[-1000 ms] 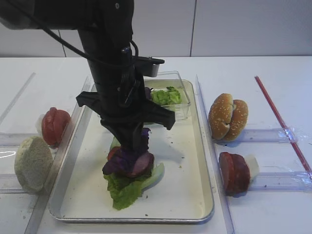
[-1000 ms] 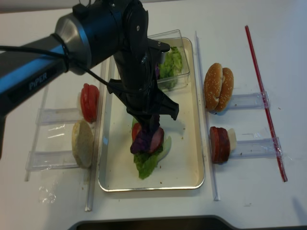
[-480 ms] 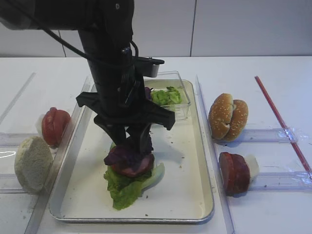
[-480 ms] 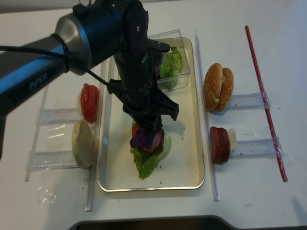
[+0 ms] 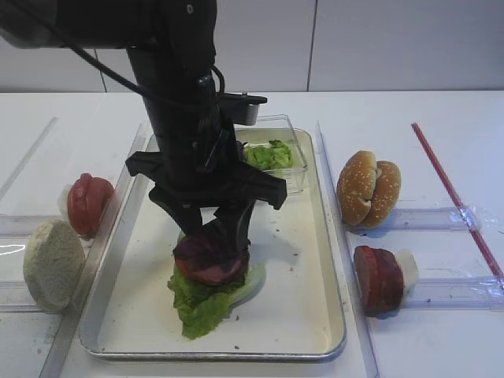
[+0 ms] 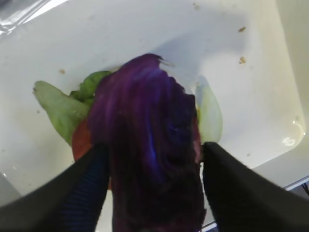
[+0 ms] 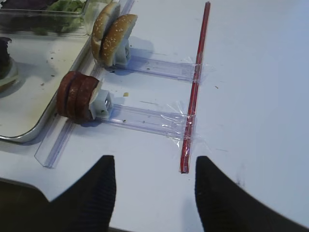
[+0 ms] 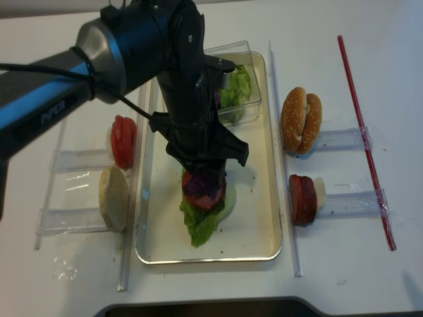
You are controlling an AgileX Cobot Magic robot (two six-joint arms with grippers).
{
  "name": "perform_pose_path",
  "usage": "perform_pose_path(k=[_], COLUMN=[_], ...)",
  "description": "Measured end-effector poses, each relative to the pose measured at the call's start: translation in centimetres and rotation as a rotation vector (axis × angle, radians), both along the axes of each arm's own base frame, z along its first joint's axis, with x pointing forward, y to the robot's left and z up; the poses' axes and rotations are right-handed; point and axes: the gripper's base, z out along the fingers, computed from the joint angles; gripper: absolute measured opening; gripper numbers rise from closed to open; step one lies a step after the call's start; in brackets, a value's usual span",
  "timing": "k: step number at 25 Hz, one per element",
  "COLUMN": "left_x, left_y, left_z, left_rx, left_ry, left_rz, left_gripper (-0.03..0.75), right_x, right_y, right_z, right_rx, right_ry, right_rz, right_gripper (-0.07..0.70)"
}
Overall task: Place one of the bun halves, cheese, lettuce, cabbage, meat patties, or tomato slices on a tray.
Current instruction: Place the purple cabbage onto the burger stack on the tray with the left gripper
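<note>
Left gripper (image 5: 211, 230) frame centre, jaws spread, astride cabbage (image 6: 147, 145) without clamping; lift straight, avoid dragging leaf off stack; right gripper (image 7: 154, 186) spread, empty.

— What's behind all this?
— A pale grey wall (image 5: 378, 43) in flat panels, a thin vertical seam (image 5: 313, 43) between two of them.
— And below?
— A white table (image 5: 409, 118), scattered with crumbs. A long red strip (image 7: 194, 92) is taped onto it.
— The light?
— Even and soft, the shadows faint.
</note>
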Motion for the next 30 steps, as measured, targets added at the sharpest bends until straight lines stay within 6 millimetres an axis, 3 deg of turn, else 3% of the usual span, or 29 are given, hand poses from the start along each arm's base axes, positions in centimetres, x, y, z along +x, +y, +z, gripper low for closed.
perform_pose_path(k=[24,30], left_x=[-0.2,-0.8], left_y=[0.1,0.6], left_z=[0.6,2.5], left_rx=[-0.019,-0.041], left_ry=[0.0,-0.048], left_rz=[0.041,0.047], left_gripper=[0.49,0.491], right_x=[0.0,0.0], right_y=[0.0,0.0], right_z=[0.0,0.0], right_rx=[0.0,0.0], right_ry=[0.0,0.0], right_rz=[0.0,0.0], right_gripper=[0.393,0.393])
